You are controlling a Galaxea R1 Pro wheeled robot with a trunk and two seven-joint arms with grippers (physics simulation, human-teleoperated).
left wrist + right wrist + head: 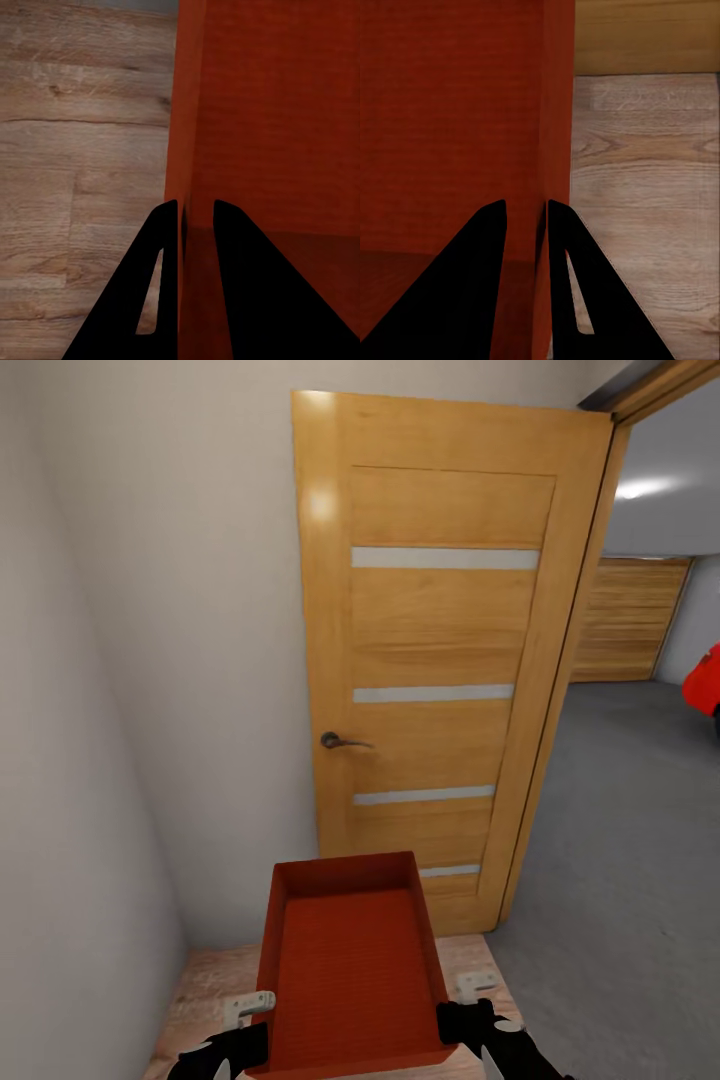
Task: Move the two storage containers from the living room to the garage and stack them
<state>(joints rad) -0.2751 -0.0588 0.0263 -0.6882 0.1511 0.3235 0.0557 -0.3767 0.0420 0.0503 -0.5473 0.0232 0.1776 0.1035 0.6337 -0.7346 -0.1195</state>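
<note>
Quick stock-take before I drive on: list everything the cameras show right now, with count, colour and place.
Orange-red open-topped storage container: one, held in front of the robot, above the plank floor.
Honey-brown wooden door with pale glass strips: one, swung open ahead against the wall.
Dark metal door handle: one, on the door's left edge.
Light wood plank floor: under the robot.
Dark grey concrete floor: through the doorway, right.
Brown slatted door: one, at the far end.
Bright red object: one, cut off at right edge.
Left gripper: black jaws astride the container's left wall.
Right gripper: black jaws astride its right wall.
</note>
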